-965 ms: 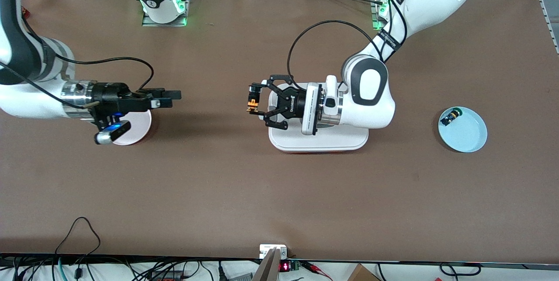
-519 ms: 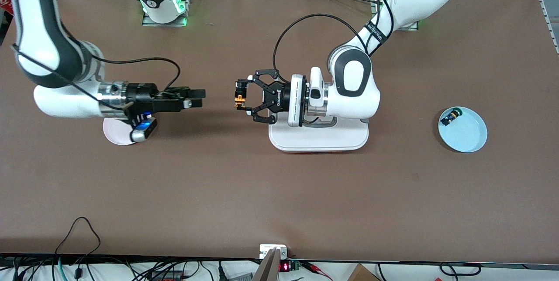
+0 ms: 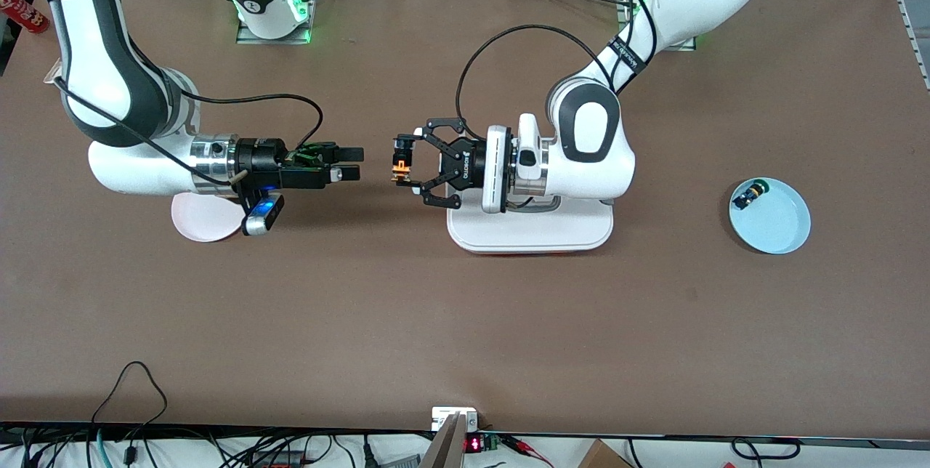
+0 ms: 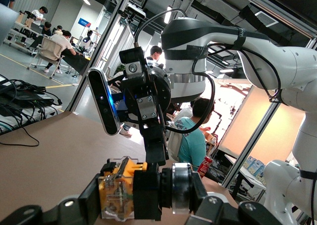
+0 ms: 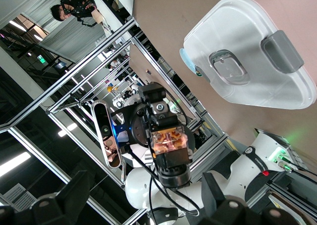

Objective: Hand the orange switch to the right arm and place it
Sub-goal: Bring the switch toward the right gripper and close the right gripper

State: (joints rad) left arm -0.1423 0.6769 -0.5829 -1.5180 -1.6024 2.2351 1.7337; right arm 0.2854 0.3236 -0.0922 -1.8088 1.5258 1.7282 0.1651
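The orange switch [image 3: 397,164] is a small black cylinder with an orange end, held in the air over the middle of the table. My left gripper [image 3: 402,163] is shut on it and holds it sideways, with the orange end toward the front edge of the table. The left wrist view shows the switch [image 4: 133,188] clamped between the claw fingers. My right gripper [image 3: 358,163] is open and level with the switch, a short gap from it and not touching. In the right wrist view the switch [image 5: 168,141] is straight ahead, between the spread fingers [image 5: 59,200].
A white lidded container [image 3: 581,232] sits on the table under the left wrist. A light blue plate [image 3: 781,228] at the left arm's end holds a small black switch with a green-yellow face [image 3: 748,195]. A pink plate [image 3: 200,219] lies under the right arm.
My right gripper has moved steadily toward the left gripper and closed most of the gap. The left gripper shifted a little toward the right arm, still holding the switch.
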